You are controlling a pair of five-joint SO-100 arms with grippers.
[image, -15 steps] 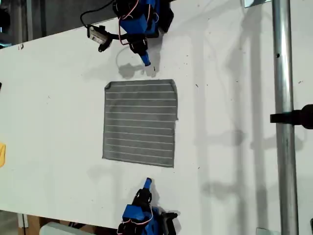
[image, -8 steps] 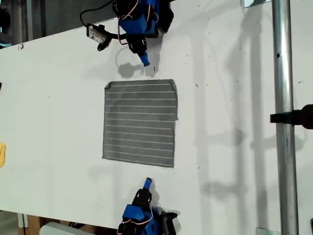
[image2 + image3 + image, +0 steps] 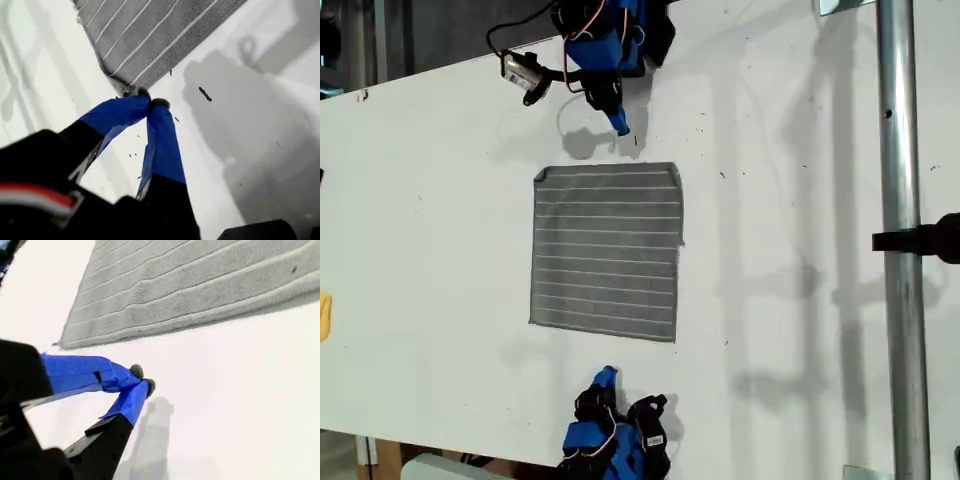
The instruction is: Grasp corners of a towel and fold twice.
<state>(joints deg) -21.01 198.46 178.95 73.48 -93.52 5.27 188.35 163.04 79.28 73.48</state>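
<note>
White tabletop, lightly speckled with dark flecks and crossed by soft shadows, is filling every view. At the lower edge of the exterior view, my second gripper (image 3: pixel 606 376) is hovering over bare table with its blue-taped jaws pressed together on nothing; its own camera is showing the same gripper (image 3: pixel 142 379) clenched, with the towel's long hem lying a little beyond the tips. One towel (image 3: pixel 606 252) is lying flat and unfolded in the middle of the table, between the two arms: a thin grey rectangle of soft cloth crossed by evenly spaced thin white stripes. All four corners are showing, squared and lying flat, one of them (image 3: pixel 533 321) nearest my second gripper. Beyond the towel's far edge, my first gripper (image 3: pixel 622 129) is hanging just short of the cloth, also clenched and holding nothing; its wrist view is showing the gripper (image 3: pixel 150 103) with tips meeting just before a towel corner (image 3: pixel 120 88). Two grippers are in view in total. One upright metal pole (image 3: pixel 898 200) is standing at the exterior view's right.
</note>
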